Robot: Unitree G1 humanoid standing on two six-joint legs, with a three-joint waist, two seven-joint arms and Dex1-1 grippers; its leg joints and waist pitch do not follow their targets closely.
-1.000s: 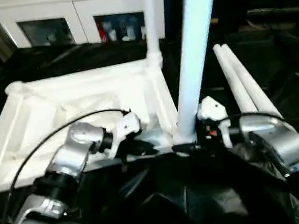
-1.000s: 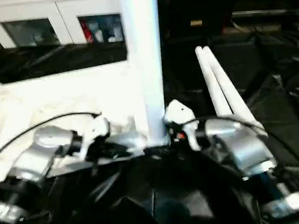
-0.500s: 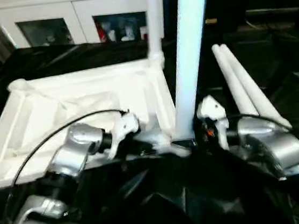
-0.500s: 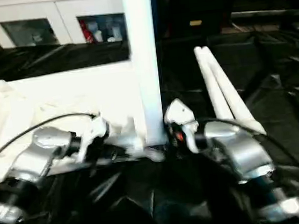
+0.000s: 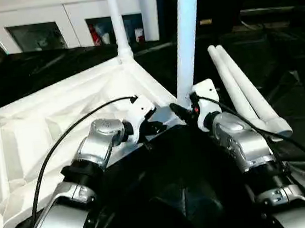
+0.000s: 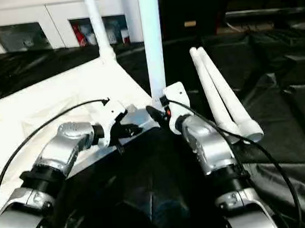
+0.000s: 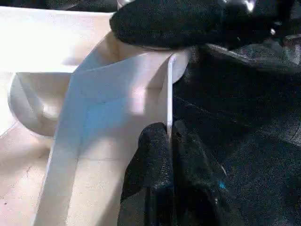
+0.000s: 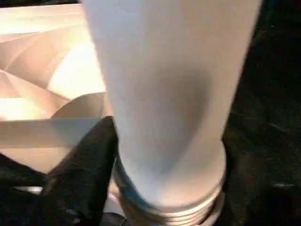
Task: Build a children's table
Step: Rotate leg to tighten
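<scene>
Two legs are standing in the upturned table top (image 5: 58,111): the far leg (image 5: 116,24) and the near leg (image 5: 188,38); two spare legs (image 5: 243,90) are lying beside. Left claw (image 7: 170,136) is clenching the top's rim. Right claw (image 8: 164,155) is gripping the near leg's threaded base. Compared with earlier, we are seeing the top turned.

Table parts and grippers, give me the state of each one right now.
Tabletop: upside down, ribs up.
Far leg: upright in its corner socket.
Near leg: upright at the near corner, threaded base showing.
Spare legs: lying side by side on the black cloth.
Left gripper: shut on the tabletop's rim.
Right gripper: around the near leg's base.
</scene>
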